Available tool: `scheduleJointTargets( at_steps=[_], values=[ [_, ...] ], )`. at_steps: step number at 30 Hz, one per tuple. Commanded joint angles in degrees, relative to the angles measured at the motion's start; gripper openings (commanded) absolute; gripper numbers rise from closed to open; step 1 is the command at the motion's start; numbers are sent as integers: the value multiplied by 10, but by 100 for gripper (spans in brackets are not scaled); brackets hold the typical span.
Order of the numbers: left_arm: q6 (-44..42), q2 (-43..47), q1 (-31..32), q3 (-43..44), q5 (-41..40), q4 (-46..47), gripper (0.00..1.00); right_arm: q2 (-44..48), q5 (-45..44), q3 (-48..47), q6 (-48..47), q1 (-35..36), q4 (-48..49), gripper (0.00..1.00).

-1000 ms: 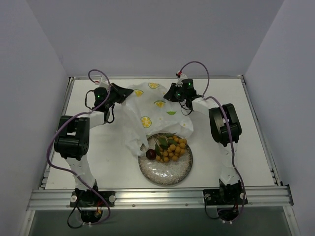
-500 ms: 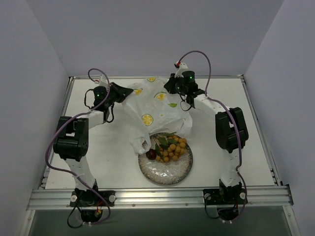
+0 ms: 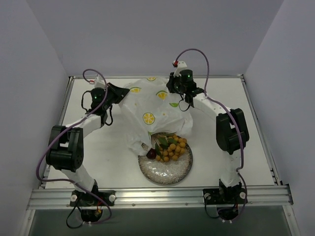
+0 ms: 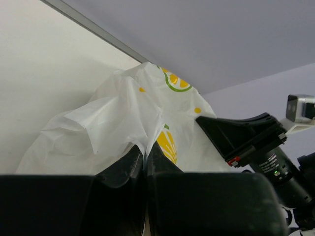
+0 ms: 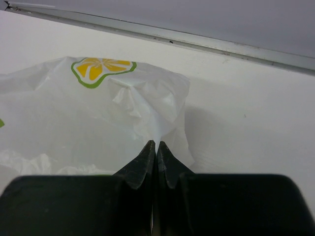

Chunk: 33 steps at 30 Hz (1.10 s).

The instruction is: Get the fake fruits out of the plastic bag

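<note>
At the back of the table [image 3: 98, 142], my left gripper [image 4: 144, 147] and my right gripper [image 5: 156, 143] are each pinched tight on a fold of the plastic bag [image 3: 152, 105]. Since a second ago, my right gripper has moved up and the bag hangs higher. My left elbow has swung out to the left. The bag's low edge droops onto the far rim of the plate [image 3: 167, 174], over the bunch of berries [image 3: 173, 147]. A dark maroon ball [image 3: 151, 154] lies just beside them. I cannot see inside the bag.
</note>
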<state>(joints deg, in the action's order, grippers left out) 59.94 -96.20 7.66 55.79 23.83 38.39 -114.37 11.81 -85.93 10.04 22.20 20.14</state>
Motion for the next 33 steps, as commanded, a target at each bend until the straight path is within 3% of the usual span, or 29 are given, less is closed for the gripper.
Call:
scheduleJointTargets(
  at_steps=[1,4,7,9,13,20,23,26,27,29,33],
  values=[
    [-44,15,16,41,-32,-28,2,-37,-27,-56,-27,7,-28,0],
    [-69,3,15,68,-46,-77,3,-15,-28,-17,-7,7,45,0],
    [-86,14,17,69,-70,-87,9,-27,-56,-33,-4,8,41,0],
    [-105,62,31,64,-86,-94,3,-1,-95,-42,-36,30,23,0],
    [-173,105,61,94,-141,-163,2,56,-83,12,-17,38,94,0],
    [-93,86,33,45,-97,-100,2,56,-107,3,-29,34,54,0],
    [-101,95,34,41,-107,-120,2,88,-83,45,-4,17,90,0],
    [-78,98,36,43,-82,-96,2,99,-96,7,-18,19,22,0],
    [-90,109,43,56,-90,-97,2,116,-101,20,-20,19,41,0],
    [-129,109,55,87,-119,-176,2,142,-73,43,-3,13,73,0],
    [-117,68,48,103,-100,-181,2,72,-79,-19,-20,9,15,0]
  ],
)
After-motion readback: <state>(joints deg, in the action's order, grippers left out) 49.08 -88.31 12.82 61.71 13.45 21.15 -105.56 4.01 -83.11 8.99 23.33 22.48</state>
